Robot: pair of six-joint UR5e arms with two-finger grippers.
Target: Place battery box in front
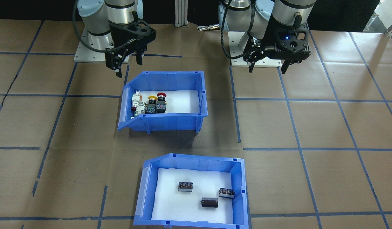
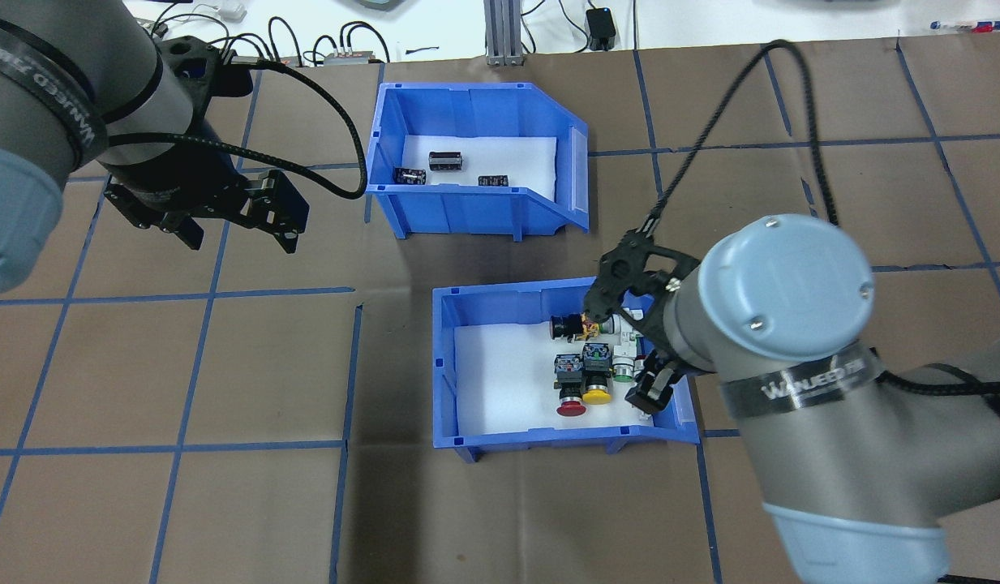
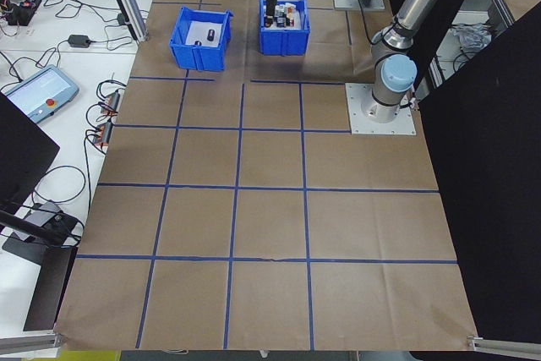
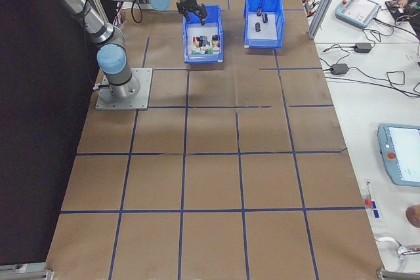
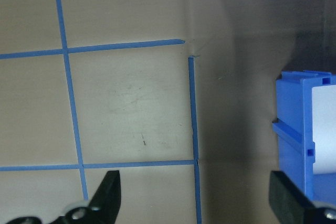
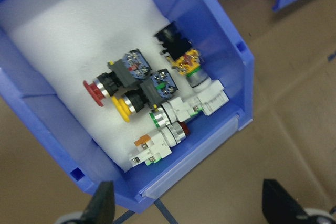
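The battery box (image 1: 196, 162) is a blue bin with a white foam floor and three dark batteries (image 1: 209, 202). It stands on the operators' side of the table (image 2: 459, 212), with no gripper touching it. My left gripper (image 2: 240, 235) hangs open over bare table to its left and holds nothing (image 5: 197, 198). My right gripper (image 2: 621, 349) is open above the low end of the other blue bin (image 2: 548, 442), the one with the push-button switches (image 6: 142, 85). Between its fingers (image 6: 102, 203) nothing is held.
The switch bin (image 1: 170, 122) stands between the battery box and the robot bases (image 1: 87, 57). An aluminium post (image 2: 500, 32) and cables lie beyond the table's far edge. Brown paper with blue tape lines covers the table (image 3: 270, 209).
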